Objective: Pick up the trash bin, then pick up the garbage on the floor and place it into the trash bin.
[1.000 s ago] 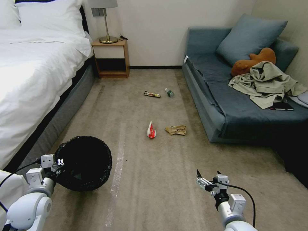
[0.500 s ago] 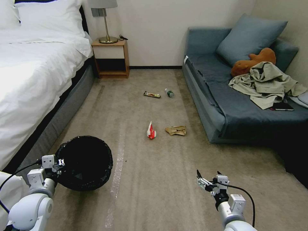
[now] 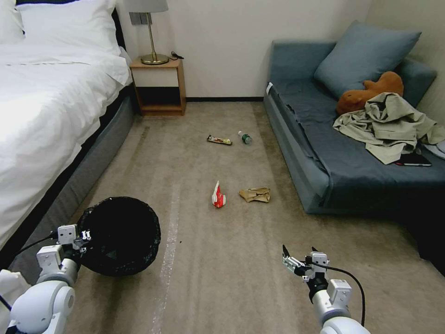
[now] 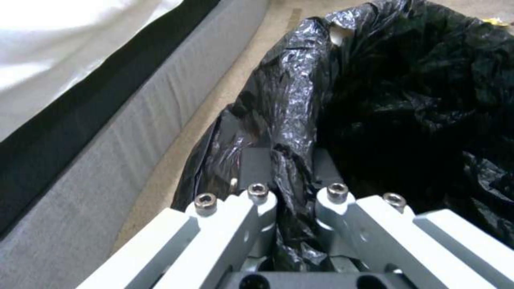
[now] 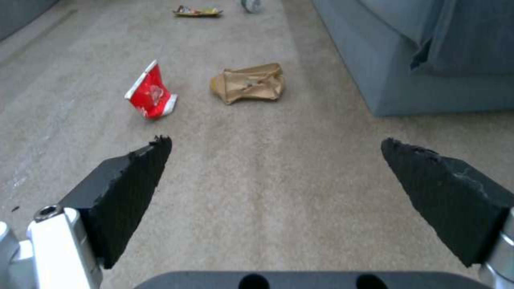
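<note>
My left hand (image 4: 292,188) is clamped on the rim of the trash bin (image 3: 118,236), fingers pinching the black liner, and holds it low at my left beside the bed (image 3: 46,116).

My right hand (image 3: 299,264) hangs free at my right, fingers spread wide, nothing between them.

The garbage lies ahead on the carpet (image 3: 222,260). Nearest: the crushed red paper cup (image 3: 218,195), standing on edge, ahead and slightly left of my right hand. The brown paper bag (image 3: 255,195) lies just beside it, sofa side. Farther on, near the nightstand (image 3: 160,86): the dark bar wrapper (image 3: 219,139), long axis crosswise to me, and the small bottle (image 3: 245,138) close by it.

Right hand is the free one and faces the cup.

Open carpet between hand and cup. The sofa (image 3: 324,153) edge bounds the right, the bed the left.
</note>
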You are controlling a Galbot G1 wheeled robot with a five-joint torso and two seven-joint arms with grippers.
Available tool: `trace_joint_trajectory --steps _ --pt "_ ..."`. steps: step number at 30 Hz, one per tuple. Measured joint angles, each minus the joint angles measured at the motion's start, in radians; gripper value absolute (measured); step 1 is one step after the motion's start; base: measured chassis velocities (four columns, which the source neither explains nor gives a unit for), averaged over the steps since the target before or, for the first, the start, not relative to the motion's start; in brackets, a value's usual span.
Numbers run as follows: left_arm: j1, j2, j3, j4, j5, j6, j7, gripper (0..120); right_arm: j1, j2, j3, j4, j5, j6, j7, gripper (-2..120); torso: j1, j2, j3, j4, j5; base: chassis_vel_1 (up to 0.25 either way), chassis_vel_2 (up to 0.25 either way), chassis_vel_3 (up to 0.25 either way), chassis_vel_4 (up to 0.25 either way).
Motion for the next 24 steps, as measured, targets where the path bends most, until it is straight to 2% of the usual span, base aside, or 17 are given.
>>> trace_joint_trajectory --steps 24 --pt "0.004 0.020 -0.002 0.023 0.001 -0.029 0.011 4 -0.032 0.023 -0.001 0.004 -0.039 0.018 -0.011 100 0.000 0.000 0.000 -0.0001 -0.0001 -0.078 0.077 0.078 -0.082"
